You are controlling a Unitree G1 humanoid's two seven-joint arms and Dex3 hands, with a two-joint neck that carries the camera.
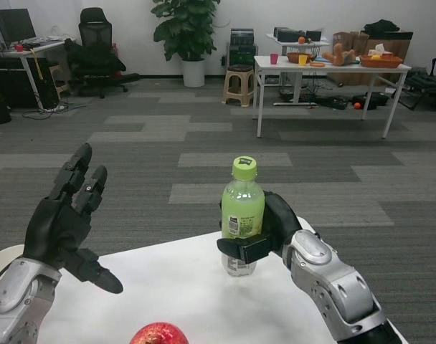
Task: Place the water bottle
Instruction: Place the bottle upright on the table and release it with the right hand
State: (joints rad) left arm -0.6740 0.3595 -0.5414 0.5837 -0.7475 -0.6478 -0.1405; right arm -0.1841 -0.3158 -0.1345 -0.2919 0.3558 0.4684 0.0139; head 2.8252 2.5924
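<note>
One water bottle (242, 215), label unreadable, gripped upright by right hand (264, 233); left hand (60, 222) open, empty.

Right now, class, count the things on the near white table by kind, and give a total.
Water bottle, green, upright, held by the right robot hand: 1
Red fruit at the near edge: 1
Total: 2
</note>
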